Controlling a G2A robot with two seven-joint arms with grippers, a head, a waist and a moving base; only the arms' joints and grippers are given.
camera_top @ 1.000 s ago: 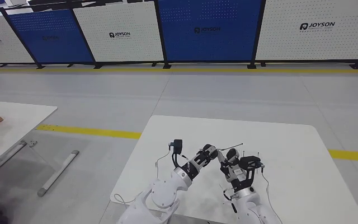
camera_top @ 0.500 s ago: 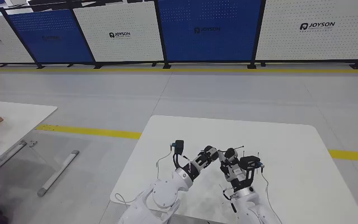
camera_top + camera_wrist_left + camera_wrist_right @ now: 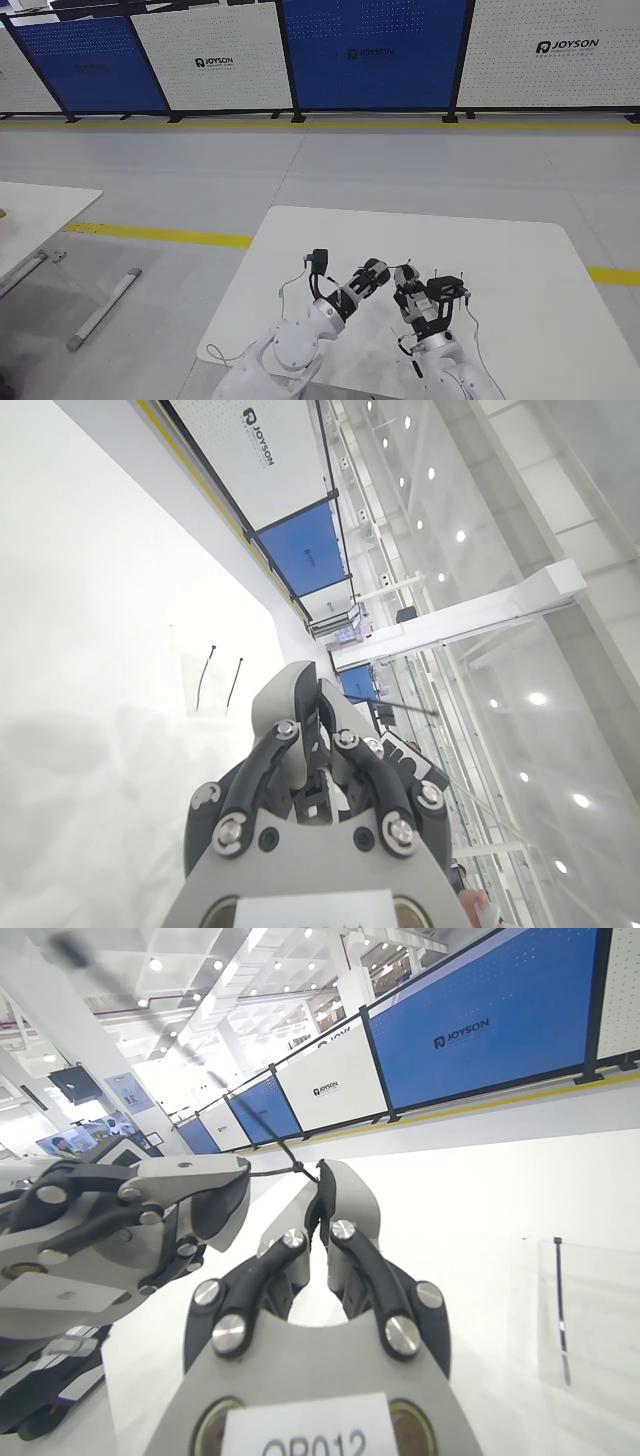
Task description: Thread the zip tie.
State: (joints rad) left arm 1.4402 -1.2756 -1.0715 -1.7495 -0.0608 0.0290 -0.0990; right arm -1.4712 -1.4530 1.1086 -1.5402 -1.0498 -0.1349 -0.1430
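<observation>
My right gripper [image 3: 320, 1168] is closing on the zip tie [image 3: 275, 1172] at its head. My left gripper [image 3: 318, 681] is clamped on the strap just beside it.

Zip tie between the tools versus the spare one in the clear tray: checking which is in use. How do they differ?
The held zip tie is raised, pinched by the left tool, the right tool closing on it; the spare zip tie lies loose in the clear tray. The held zip tie kinks sharply near the right tool; the spare zip tie is almost straight. Both are thin and black.
</observation>
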